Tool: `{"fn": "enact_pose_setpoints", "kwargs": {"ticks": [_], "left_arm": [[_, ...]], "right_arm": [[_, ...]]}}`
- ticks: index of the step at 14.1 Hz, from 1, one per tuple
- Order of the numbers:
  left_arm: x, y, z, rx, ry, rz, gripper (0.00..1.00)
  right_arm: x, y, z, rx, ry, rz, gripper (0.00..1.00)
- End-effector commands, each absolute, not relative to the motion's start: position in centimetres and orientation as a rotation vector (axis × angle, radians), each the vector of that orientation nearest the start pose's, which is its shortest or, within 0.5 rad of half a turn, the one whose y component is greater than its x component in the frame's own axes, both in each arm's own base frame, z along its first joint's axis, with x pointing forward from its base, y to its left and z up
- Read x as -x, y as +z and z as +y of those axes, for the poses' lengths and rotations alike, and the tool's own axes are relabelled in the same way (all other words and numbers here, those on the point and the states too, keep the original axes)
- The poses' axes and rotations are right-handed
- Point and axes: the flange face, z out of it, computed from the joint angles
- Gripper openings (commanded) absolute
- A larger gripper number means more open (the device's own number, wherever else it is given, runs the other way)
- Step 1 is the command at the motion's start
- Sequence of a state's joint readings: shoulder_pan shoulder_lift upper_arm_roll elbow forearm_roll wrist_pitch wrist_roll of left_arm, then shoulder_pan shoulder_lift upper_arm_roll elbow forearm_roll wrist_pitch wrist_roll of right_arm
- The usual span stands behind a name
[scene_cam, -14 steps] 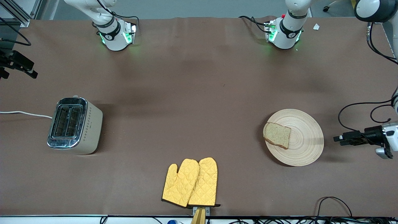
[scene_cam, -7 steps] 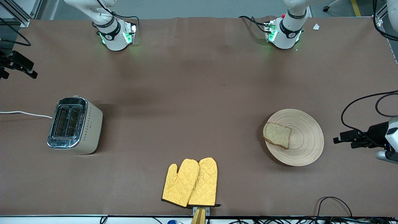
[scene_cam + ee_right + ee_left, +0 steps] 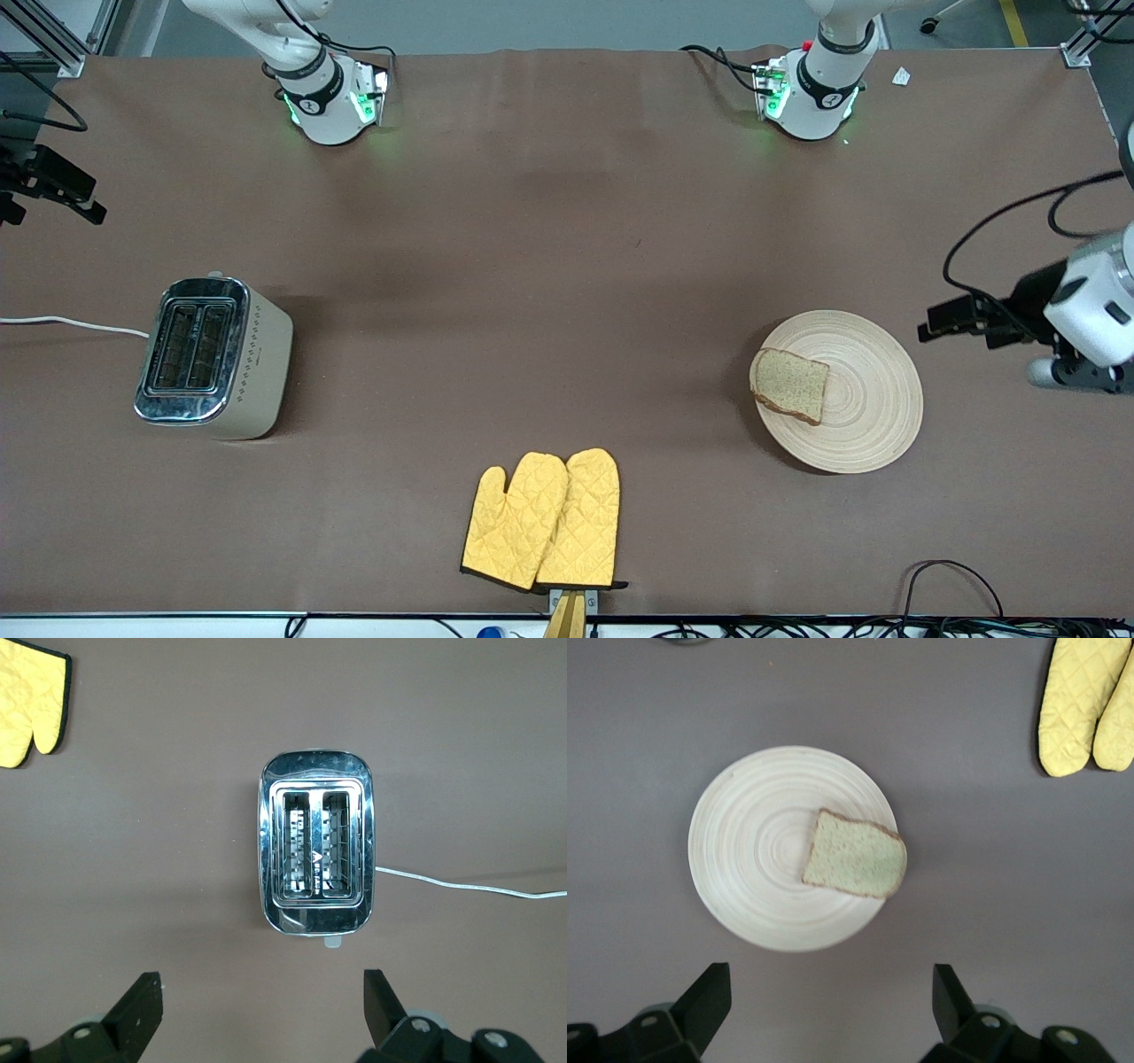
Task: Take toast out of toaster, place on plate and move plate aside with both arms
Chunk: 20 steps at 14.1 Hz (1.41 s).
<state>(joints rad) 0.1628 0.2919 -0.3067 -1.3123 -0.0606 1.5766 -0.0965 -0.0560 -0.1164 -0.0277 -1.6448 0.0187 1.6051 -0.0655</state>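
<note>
Toast (image 3: 790, 385) lies on the plate (image 3: 873, 416); left hand (image 3: 928, 326) and right hand (image 3: 89, 209) hang wide-spread, empty.

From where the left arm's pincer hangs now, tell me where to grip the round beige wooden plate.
Grip the round beige wooden plate by its bare rim at the left arm's end of the table, probably coming in low from that end. The speckled brown bread slice overhangs the rim toward the right arm's end. The left pincer is open high above the table.
</note>
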Motion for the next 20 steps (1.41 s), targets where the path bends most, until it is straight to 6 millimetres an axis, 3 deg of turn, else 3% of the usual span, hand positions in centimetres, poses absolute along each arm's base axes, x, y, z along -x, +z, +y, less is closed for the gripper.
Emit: {"fn": "enact_pose_setpoints", "kwargs": {"ticks": [1, 4, 8, 11, 17, 20], "left_arm": [[-60.2, 61.4, -8.7, 3.233, 0.056, -0.003, 1.0], [-58.3, 64.1, -9.6, 3.219, -0.006, 0.038, 1.0], [-55.8, 64.8, -7.0, 3.177, 0.003, 0.044, 1.0], [-53.6, 65.3, -6.8, 3.158, 0.118, 0.02, 1.0], [-48.0, 66.1, -6.7, 3.139, 0.077, 0.017, 1.0], [-48.0, 66.5, -6.7, 3.108, 0.061, 0.04, 1.0]], "right_arm": [[-52.0, 65.6, -4.4, 3.136, -0.123, 0.024, 1.0], [-51.9, 65.7, -4.4, 3.136, -0.123, 0.024, 1.0], [-51.9, 65.6, -4.4, 3.136, -0.119, 0.024, 1.0], [-51.9, 65.6, -4.4, 3.136, -0.119, 0.021, 1.0], [-51.9, 65.7, -4.6, 3.159, -0.126, 0.012, 1.0], [-52.0, 65.7, -4.6, 3.181, -0.129, -0.002, 1.0]]}}
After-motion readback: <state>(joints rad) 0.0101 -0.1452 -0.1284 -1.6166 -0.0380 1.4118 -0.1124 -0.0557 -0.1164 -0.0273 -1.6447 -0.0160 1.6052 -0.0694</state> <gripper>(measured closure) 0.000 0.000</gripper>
